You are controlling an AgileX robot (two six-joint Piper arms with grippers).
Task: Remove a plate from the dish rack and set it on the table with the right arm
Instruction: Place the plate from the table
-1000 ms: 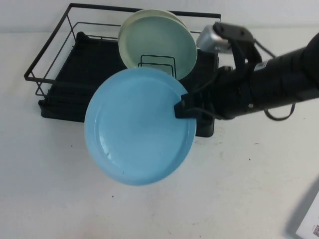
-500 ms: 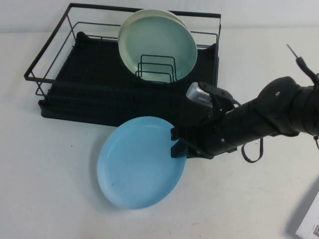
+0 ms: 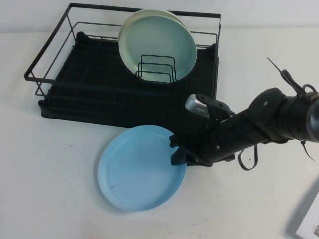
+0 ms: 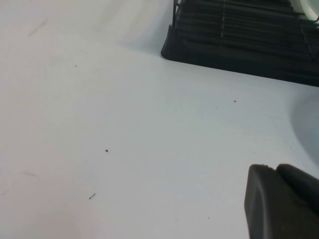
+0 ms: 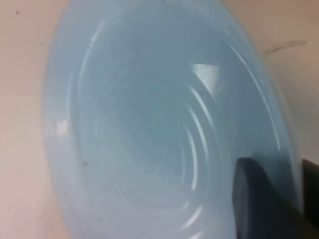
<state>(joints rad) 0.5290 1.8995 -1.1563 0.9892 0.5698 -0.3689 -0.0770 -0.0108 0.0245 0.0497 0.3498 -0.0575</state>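
Observation:
The light sky-blue plate [image 3: 139,169] lies low and nearly flat on the white table [image 3: 50,199], just in front of the black wire dish rack [image 3: 47,55]. My right gripper [image 3: 178,149] is opening around the plate's right rim. In the right wrist view one finger lies over the plate's inner face [image 5: 149,124] and the other outside the rim, with the gripper [image 5: 279,169] opening around it. My left gripper [image 4: 276,169] hovers low over bare table near the rack's corner [image 4: 239,50], shut and empty; it is out of the high view.
A pale mint-green plate [image 3: 159,47] stands upright in the rack's wire dividers, with a cream plate [image 3: 130,24] right behind it. A white sheet [image 3: 311,224] lies at the table's front right corner.
The right arm has come down and forward with the blue plate, from tilted high over the rack's front to low and almost flat on the table.

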